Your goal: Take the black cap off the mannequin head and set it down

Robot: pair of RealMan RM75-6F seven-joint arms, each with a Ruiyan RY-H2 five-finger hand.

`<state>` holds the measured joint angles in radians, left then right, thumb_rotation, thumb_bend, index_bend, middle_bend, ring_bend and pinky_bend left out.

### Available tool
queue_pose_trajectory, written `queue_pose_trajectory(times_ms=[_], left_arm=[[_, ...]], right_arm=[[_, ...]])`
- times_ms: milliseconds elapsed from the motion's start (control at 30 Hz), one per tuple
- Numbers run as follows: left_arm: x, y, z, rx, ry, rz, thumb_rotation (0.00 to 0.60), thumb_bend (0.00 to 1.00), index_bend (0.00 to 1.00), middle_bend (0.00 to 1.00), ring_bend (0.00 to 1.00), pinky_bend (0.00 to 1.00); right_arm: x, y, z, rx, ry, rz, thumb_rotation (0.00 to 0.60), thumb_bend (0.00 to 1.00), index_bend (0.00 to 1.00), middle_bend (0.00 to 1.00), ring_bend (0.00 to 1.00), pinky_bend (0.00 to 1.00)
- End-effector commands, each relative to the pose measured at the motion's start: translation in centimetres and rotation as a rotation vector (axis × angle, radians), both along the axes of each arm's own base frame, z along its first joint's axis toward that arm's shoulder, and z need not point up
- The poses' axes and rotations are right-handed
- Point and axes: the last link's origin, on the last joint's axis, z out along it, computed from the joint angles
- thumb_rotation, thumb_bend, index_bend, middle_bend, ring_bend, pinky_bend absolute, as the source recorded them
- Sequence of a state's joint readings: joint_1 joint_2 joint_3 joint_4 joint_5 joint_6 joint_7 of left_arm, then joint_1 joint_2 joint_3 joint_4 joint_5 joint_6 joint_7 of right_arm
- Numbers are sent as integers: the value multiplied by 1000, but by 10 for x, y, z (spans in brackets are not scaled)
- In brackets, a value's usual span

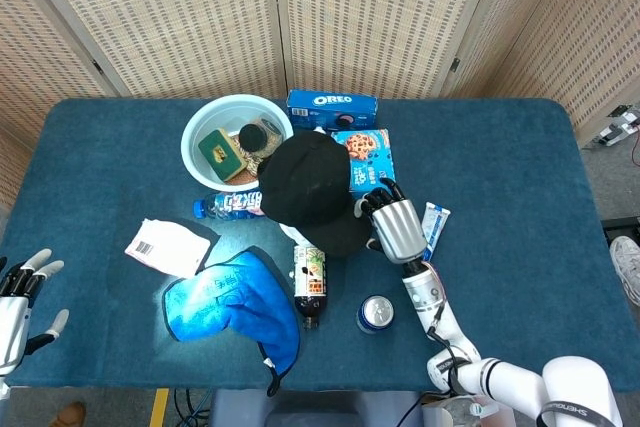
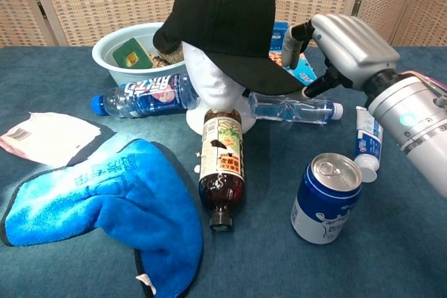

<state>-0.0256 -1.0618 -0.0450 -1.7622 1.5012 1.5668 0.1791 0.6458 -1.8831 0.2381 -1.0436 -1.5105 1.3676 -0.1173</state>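
Black fabric cap (image 2: 227, 22) sits on white foam mannequin head (image 2: 213, 82); right hand (image 2: 342, 43) fingers spread at brim edge, gripping nothing; left hand (image 1: 18, 292) spread open, idle.

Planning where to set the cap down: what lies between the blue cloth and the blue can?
In the chest view, a brown drink bottle lies between the blue cloth and the blue can.
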Motion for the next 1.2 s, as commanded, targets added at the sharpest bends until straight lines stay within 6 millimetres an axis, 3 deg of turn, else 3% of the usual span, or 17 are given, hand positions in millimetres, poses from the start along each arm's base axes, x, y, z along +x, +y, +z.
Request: queue_pose_trajectory(times_ms=[33,400,633,800,1200], left_arm=[[0,0,0,-1,0,0,600,257,240,135,152,0],[1,1,-2,-18,-2,0,600,257,241,135,154,0],[2,1,-2,-22,-5,4,600,257,241,135,154,0],[1,0,-2,-20,-5,1,600,257,241,135,155,0],[3,2,-2,-24,-1,-5,600,258,240,135,154,0]], right_arm=[[1,-1,3,-14,-7,10,600,181,554,536,378,230],[7,-2,13,-63,-33,63,600,212,554,518,378,233],[12,-3,20,-91,-36,103,600,347,561,494,378,238],[15,-3,26,-115,-44,132,600,464,626,492,378,240],[30,-20,44,-179,-43,169,600,484,714,492,378,242]])
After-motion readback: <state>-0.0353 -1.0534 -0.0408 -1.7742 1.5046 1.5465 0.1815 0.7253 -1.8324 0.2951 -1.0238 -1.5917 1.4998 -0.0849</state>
